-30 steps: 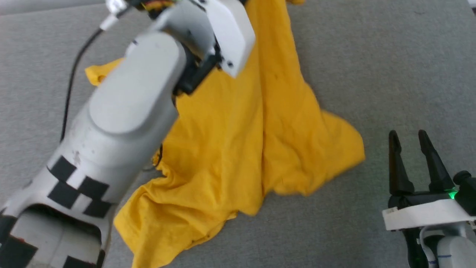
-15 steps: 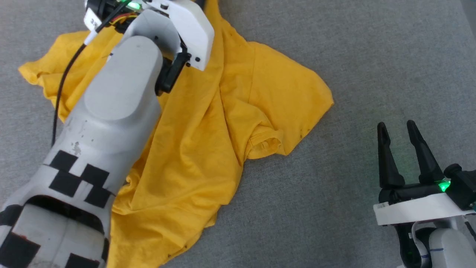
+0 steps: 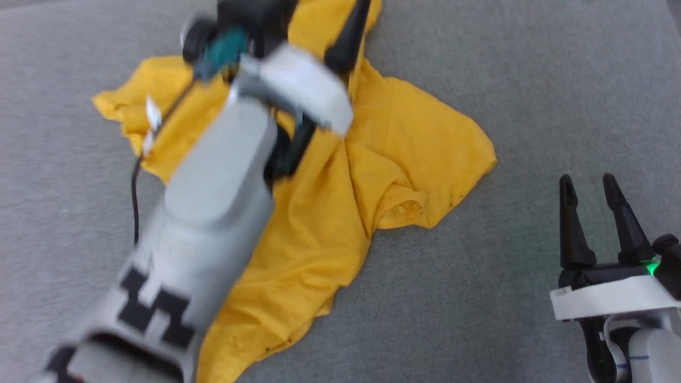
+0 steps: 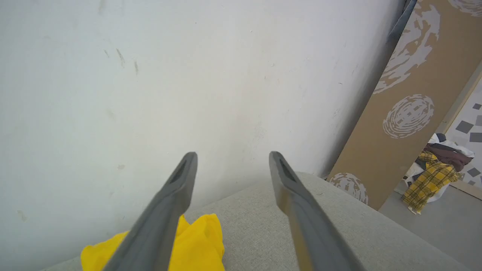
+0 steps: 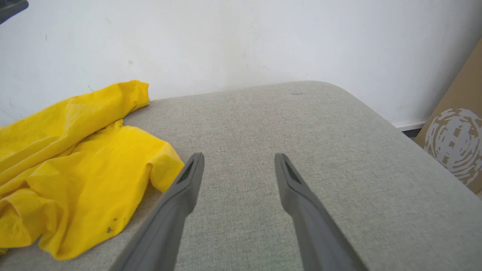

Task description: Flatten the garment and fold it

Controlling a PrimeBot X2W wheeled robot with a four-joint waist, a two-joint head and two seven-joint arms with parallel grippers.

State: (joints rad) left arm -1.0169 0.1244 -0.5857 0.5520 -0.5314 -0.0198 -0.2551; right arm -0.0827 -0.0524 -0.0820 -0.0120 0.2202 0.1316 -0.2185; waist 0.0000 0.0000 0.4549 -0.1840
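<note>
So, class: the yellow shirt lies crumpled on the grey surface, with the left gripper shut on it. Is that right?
No. The left gripper is open and holds nothing, as the left wrist view shows. The shirt does lie crumpled on the grey surface.

You've got a pale grey woven-fabric padded surface (image 5: pixel 301 124) in front of you, rounded at its far corner and running up to a scuffed white wall (image 4: pixel 150 75). Beside it a tall brown board printed with white swirls (image 4: pixel 414 94) stands against that wall. Past the board, a heap of clothes with yellow plaid cloth in front (image 4: pixel 433 177) sits on a grey floor (image 4: pixel 433 226).
</note>
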